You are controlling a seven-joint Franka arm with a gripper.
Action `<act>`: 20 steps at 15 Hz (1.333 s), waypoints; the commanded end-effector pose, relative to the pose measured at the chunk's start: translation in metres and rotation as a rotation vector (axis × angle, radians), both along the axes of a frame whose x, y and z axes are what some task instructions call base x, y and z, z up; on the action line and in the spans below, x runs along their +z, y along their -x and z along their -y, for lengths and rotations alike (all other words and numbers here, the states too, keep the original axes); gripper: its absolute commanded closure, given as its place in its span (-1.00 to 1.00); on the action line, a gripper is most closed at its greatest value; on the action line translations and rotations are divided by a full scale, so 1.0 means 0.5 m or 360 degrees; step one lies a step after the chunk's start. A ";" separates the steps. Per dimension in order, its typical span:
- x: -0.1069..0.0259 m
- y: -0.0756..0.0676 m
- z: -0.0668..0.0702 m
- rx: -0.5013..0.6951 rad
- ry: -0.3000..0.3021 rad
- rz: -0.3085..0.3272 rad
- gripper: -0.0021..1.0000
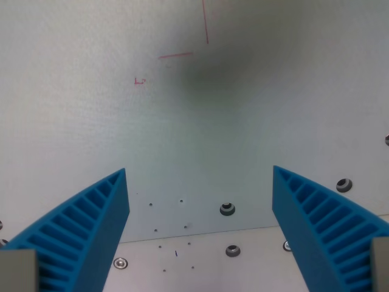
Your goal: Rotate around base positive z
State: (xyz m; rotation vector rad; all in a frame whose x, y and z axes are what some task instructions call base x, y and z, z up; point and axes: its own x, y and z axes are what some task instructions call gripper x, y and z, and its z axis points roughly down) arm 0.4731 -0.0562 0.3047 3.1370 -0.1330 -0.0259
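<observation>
The gripper (200, 182) hangs wide open, its blue fingers (91, 225) well apart, holding and touching nothing. Below lies a pale board (121, 121) with red marks (176, 55) and bolts (227, 209). The task has no object to grasp; it is a pure turn about the base's vertical axis, judged underway or pending. The next move calls for steady rotation with the height kept.

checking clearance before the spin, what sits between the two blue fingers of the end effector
In the wrist view the end effector holds nothing; between its blue fingers lies only pale table with bolts and small holes.
</observation>
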 end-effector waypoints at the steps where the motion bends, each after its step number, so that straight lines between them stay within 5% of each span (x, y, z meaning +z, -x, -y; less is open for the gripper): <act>1: 0.005 0.000 0.000 0.0019 0.0001 0.0010 -1.00; 20: 0.005 0.000 0.000 0.0372 0.0002 0.0009 -1.00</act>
